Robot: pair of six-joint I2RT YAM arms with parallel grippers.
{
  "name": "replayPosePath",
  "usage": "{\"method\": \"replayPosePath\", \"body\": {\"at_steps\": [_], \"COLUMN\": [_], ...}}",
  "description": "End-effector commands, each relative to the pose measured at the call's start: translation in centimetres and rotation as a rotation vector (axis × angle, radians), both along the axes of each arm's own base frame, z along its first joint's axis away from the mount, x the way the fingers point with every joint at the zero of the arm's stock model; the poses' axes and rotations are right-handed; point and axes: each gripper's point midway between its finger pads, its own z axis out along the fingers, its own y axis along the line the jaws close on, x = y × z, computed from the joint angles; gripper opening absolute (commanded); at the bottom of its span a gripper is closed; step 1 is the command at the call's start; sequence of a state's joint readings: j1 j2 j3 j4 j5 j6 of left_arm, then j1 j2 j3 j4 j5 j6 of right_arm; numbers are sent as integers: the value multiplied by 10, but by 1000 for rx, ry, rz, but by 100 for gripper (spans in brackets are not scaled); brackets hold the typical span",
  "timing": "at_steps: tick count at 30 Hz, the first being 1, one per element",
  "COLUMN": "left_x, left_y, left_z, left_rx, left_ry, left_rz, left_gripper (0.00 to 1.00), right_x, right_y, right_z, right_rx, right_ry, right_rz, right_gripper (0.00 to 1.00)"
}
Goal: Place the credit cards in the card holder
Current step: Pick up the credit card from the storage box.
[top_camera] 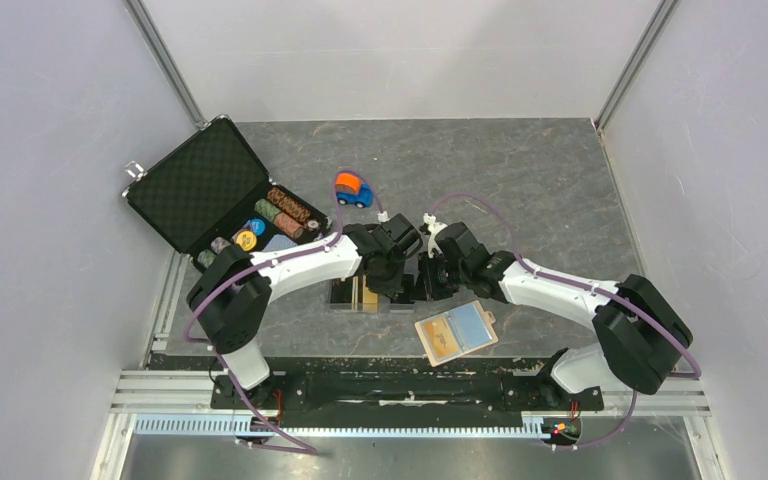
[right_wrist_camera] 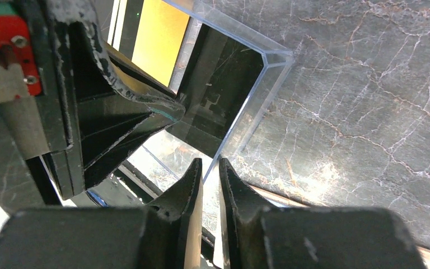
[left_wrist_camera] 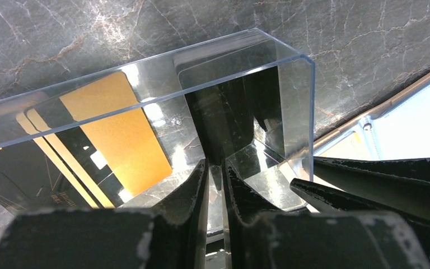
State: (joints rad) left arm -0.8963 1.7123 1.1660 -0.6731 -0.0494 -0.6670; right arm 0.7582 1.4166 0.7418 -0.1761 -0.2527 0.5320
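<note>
I saw the card holder (top_camera: pixel 457 333) lying open near the tabletop's near edge, right of the middle, with a light blue card (top_camera: pixel 472 322) on it. Just left of it stood the clear box (left_wrist_camera: pixel 291 112), holding a gold card (left_wrist_camera: pixel 120 131) and a black card (left_wrist_camera: pixel 28 168) with gold stripes; its small print was too fine to read. The left gripper (left_wrist_camera: pixel 215 168) and right gripper (right_wrist_camera: pixel 210 168) each had narrow jaws, the left's closed inside that box and the right's pinching a wall of it. The tabletop (top_camera: pixel 540 190) was dark grey veined stone, between pale walls (top_camera: pixel 50 150). A black chip case (top_camera: pixel 200 185) sat open at the far left corner.
</note>
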Motion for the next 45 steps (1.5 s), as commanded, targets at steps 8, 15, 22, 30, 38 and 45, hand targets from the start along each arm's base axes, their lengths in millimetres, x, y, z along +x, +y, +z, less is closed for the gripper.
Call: {"method": "replayPosePath", "body": {"at_steps": [8, 15, 22, 30, 38, 45], "left_x": [4, 2, -2, -2, 6, -2], "left_y": [-37, -40, -36, -25, -9, 18], "left_z": [41, 48, 22, 7, 58, 100], "left_rx": [-231, -315, -282, -227, -250, -271], "left_ry": [-78, -90, -17, -9, -139, -205], "left_rz": [-24, 10, 24, 49, 67, 85], "left_gripper": [11, 14, 30, 13, 2, 2], "right_x": [-14, -14, -14, -14, -20, -31], "right_y": [-8, -8, -8, -9, -1, 26], "right_z": [-10, -8, -10, -9, -7, 6], "right_rx": [-30, -25, -28, -29, 51, 209], "right_ry": [31, 31, 31, 29, 56, 79], "right_rz": [24, 22, 21, 20, 6, -1], "right_gripper": [12, 11, 10, 10, 10, 14]}}
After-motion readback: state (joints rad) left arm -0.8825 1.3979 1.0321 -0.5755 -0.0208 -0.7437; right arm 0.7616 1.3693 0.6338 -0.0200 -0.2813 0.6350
